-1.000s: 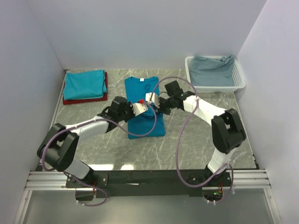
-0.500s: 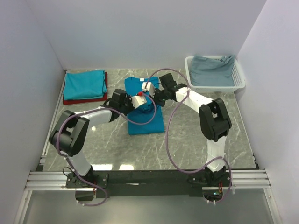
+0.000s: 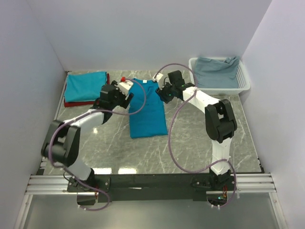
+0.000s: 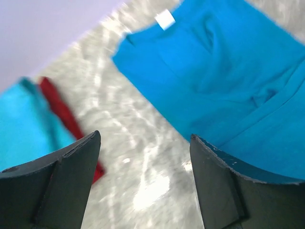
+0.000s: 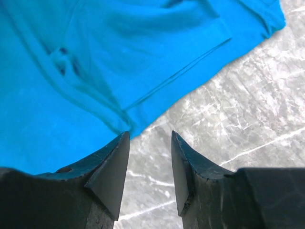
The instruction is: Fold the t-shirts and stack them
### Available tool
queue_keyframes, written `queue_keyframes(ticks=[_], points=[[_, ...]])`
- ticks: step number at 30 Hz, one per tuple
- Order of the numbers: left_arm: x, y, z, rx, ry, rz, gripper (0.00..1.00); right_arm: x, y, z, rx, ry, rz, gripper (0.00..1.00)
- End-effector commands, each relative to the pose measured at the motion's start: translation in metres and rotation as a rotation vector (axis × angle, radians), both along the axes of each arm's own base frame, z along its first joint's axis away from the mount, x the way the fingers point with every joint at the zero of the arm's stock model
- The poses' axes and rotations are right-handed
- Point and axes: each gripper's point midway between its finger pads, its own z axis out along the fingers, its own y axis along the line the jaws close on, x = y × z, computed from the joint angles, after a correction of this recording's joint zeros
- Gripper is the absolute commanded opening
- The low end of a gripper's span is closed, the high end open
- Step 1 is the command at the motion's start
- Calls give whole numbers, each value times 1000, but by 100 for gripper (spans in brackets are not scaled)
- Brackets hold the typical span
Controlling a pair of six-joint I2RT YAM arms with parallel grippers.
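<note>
Moved: both claws went from the shirt's middle to its 12 o'clock end and opened.
Left claw (image 4: 143,143): spread wide, empty, beside the collar.
Right claw (image 5: 150,138): parted, empty, at the cloth's edge.
Teal t-shirt (image 3: 147,112): table (image 3: 200,138) centre, flat, apparently released to settle.
Stack (image 3: 86,86): 10 o'clock, teal over dark red.

A second ago both our grippers were pinched shut, nearly touching each other over the middle of the spread teal t-shirt (image 3: 147,112). Since then we have carried them toward its far, collar end and drawn them apart. The left gripper (image 4: 144,137) now hangs just off the shirt's far left corner, and the right gripper (image 5: 150,134) sits over its far right edge. Both pairs of jaws have opened and hold nothing. The shirt now lies free of both.
</note>
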Motion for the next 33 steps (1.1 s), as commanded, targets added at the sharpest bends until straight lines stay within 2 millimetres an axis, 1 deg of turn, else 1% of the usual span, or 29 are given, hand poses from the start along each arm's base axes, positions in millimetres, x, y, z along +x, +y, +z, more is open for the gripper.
queue_keyframes(ticks=[1,2,3,4,5,6,7,8,9,10,11,12,13,14,15,16,18,19,20,24,25,26,27,29,30,32,33], points=[[-15,-4,59,-93,-139,-34,80,-18,8,46,97,-25,132,47],[-26,-10,75,-110,-169,-93,80,-40,6,36,72,54,196,47],[-37,-13,71,-103,-161,-132,80,-49,7,36,42,36,311,47],[-46,-15,73,-78,-174,-179,80,-66,14,36,78,66,396,45],[-61,-19,80,-78,-183,-238,79,-79,13,42,85,64,444,45],[-81,-30,68,-51,-178,-360,80,-96,9,28,76,67,509,46],[-97,-35,71,-30,-203,-429,80,-109,12,44,105,15,569,49],[-109,-37,59,-4,-182,-473,80,-115,11,45,105,-26,608,51],[-124,-40,41,38,-163,-542,80,-131,5,30,90,-24,642,53],[-132,-40,36,52,-150,-567,80,-138,5,39,84,-77,667,60],[-138,-41,29,60,-130,-579,80,-144,6,37,63,-109,696,62],[-151,-44,13,89,-110,-620,80,-157,3,21,35,-108,726,65],[-158,-46,9,101,-110,-643,80,-161,2,22,9,-137,734,67],[-165,-47,-3,109,-84,-656,80,-163,6,16,-44,-166,748,67],[-173,-50,-12,125,-56,-681,80,-169,3,5,-75,-159,747,67],[-176,-50,-23,157,-34,-680,80,-170,5,2,-95,-167,749,67],[-185,-57,-38,206,-20,-709,80,-173,9,-3,-106,-179,752,68],[-184,-55,-48,226,9,-701,80,-174,11,-5,-112,-181,752,68],[-184,-54,-55,232,24,-699,80,-171,13,-4,-119,-196,749,68],[-174,-53,-65,267,6,-670,80,-167,14,-13,-163,-188,710,68],[-173,-53,-71,278,19,-675,79,-168,12,-17,-171,-174,710,68],[-172,-53,-73,285,19,-674,79,-169,11,-19,-179,-173,714,68],[-172,-54,-75,290,20,-680,79,-173,7,-26,-193,-170,724,69],[-173,-52,-84,300,40,-681,79,-173,5,-24,-197,-205,734,69],[-173,-51,-88,318,44,-682,79,-179,2,-31,-209,-207,756,69],[-174,-50,-96,334,59,-681,79,-178,3,-23,-194,-267,772,69],[-174,-49,-99,343,65,-680,79,-181,2,-24,-191,-271,778,70]])
